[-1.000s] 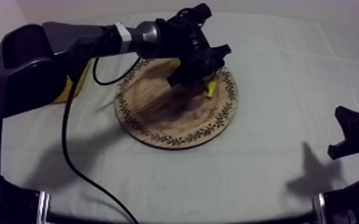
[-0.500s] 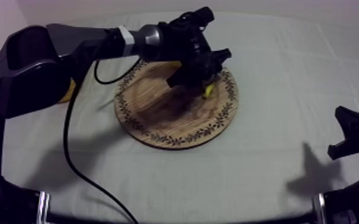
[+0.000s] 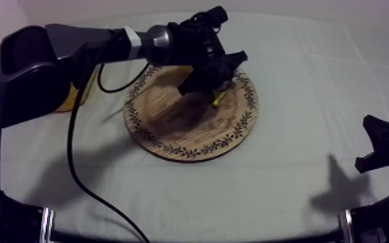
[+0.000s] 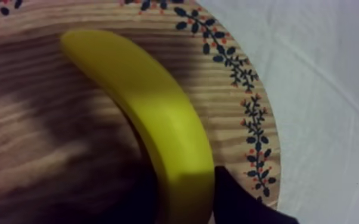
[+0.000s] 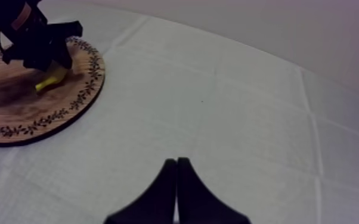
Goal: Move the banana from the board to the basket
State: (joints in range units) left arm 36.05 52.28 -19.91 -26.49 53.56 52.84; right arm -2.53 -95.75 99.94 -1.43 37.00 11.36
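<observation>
The curved yellow banana (image 4: 158,119) lies flat on the round wooden board (image 3: 171,132), just inside its patterned rim, and the yellow basket (image 3: 73,98) stands near the board's left side.

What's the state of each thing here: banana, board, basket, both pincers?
banana: lying on the board, gripped near its middle.
wooden board: flat on the cloth, banana on it.
yellow basket: behind the left arm, mostly hidden, contents unseen.
left pincer: shut on the banana.
right pincer: shut, empty, over bare cloth.
</observation>
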